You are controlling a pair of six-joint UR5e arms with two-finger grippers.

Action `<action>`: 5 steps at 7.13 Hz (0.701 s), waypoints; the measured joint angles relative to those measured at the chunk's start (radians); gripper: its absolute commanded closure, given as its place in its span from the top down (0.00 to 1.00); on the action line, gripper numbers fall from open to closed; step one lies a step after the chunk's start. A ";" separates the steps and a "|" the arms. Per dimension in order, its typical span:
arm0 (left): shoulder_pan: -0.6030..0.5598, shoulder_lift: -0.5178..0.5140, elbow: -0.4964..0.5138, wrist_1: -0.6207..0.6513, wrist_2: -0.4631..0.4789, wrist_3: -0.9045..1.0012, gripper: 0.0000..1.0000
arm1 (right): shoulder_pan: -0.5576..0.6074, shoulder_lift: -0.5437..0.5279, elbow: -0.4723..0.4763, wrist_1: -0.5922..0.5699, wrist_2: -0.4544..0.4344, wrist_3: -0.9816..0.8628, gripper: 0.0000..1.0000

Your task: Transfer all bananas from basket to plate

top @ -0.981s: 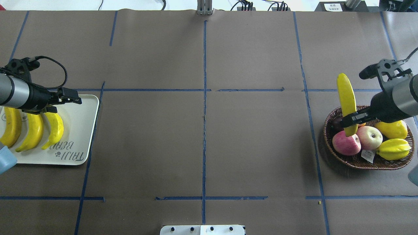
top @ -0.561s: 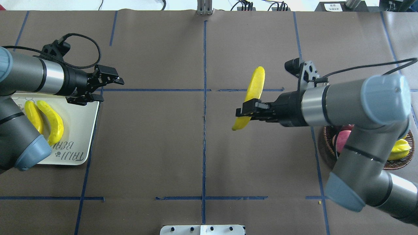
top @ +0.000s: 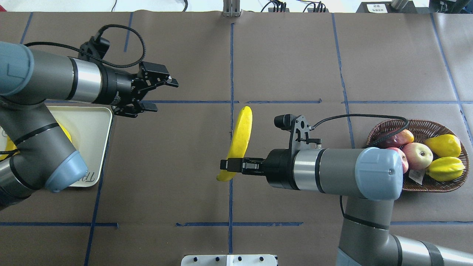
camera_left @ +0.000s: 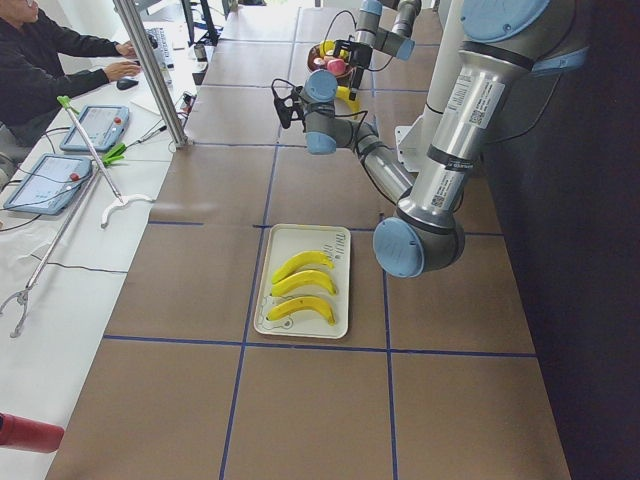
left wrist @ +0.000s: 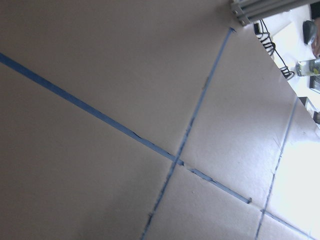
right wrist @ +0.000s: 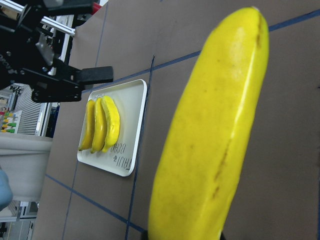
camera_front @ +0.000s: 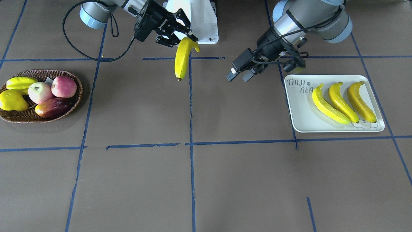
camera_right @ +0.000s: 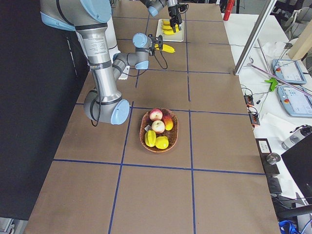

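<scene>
My right gripper (top: 231, 165) is shut on the stem end of one banana (top: 240, 136), holding it in the air over the table's middle line. The same banana (camera_front: 182, 58) hangs below my right gripper (camera_front: 190, 38) in the front-facing view. My left gripper (top: 164, 96) stands open and empty, left of the middle, with a gap to the banana. Three bananas (camera_front: 338, 101) lie side by side on the plate (camera_front: 302, 109). The basket (top: 428, 187) sits at the far right with no long banana showing in it.
In the basket lie apples (camera_front: 51, 88), a darker fruit and plump yellow fruits (camera_front: 13, 100). Blue tape lines cross the brown table. My left arm's elbow covers part of the plate (top: 92, 129). A person sits at a side desk (camera_left: 60, 60).
My right arm has carried the banana out of the basket to the table's middle. My left arm has swung from above the plate toward the middle, its gripper staying open.
</scene>
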 measured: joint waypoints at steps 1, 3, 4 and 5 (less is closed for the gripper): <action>0.038 -0.033 0.000 -0.002 0.000 -0.002 0.99 | -0.010 0.011 -0.001 0.003 -0.001 -0.014 0.00; 0.093 -0.078 -0.001 -0.002 0.000 -0.001 0.99 | -0.016 0.017 -0.001 0.006 -0.001 -0.023 0.00; 0.114 -0.093 0.002 -0.002 0.001 -0.001 0.98 | -0.016 0.018 0.001 0.006 -0.001 -0.024 0.00; 0.133 -0.105 0.009 -0.001 0.002 -0.001 0.98 | -0.017 0.018 0.003 0.006 -0.001 -0.025 0.00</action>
